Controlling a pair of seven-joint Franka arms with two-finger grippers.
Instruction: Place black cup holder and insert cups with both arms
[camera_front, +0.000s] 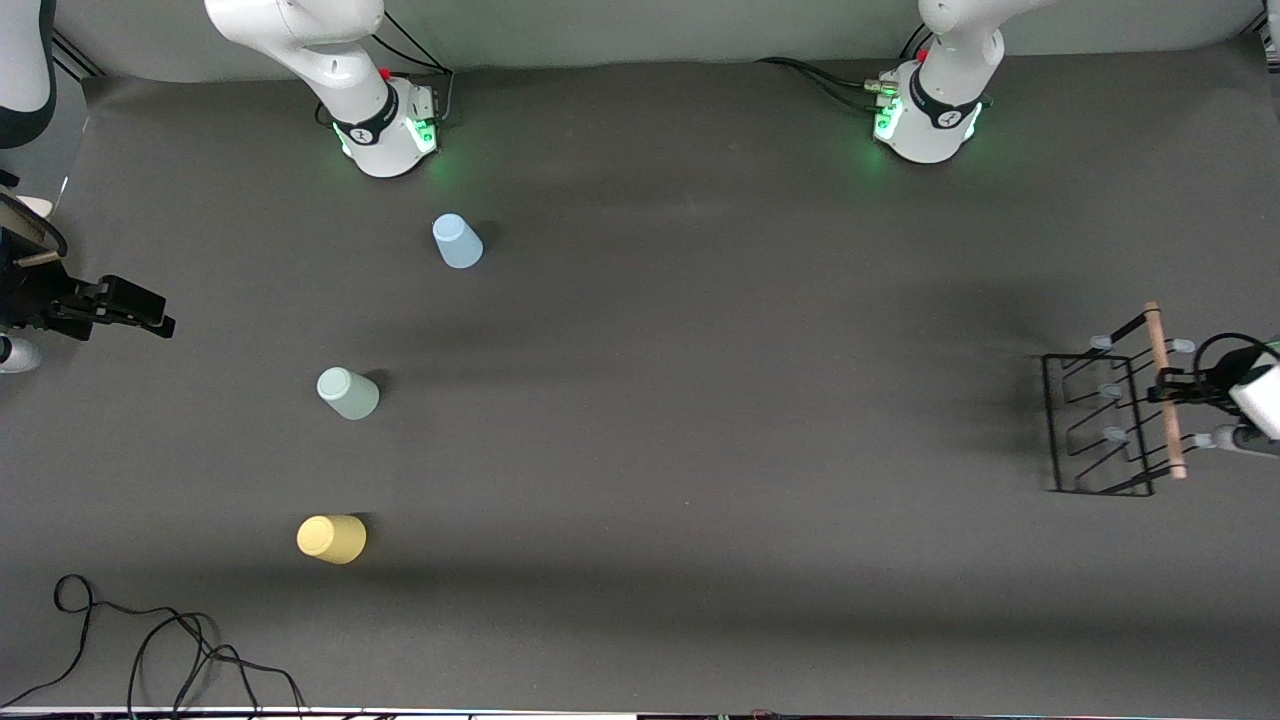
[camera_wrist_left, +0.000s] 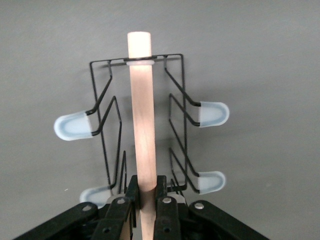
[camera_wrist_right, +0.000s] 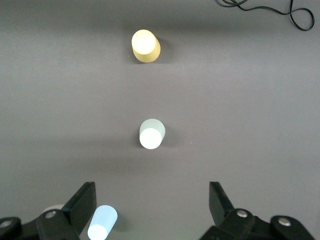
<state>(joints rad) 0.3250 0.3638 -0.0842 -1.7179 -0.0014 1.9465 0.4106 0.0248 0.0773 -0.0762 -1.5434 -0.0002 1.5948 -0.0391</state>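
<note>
At the left arm's table end, left fingers (camera_wrist_left: 146, 200) pinching black cup holder (camera_wrist_left: 142, 130) rod, right fingers (camera_wrist_right: 150, 210) spread

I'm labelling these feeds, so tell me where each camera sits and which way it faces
Front view: high across the table, facing both arm bases.
Left wrist view: on the left arm, looking down; left gripper shut on black cup holder.
Right wrist view: on the right arm, looking down; open right gripper.
Shared with front: yellow cup, green cup, blue cup.
</note>
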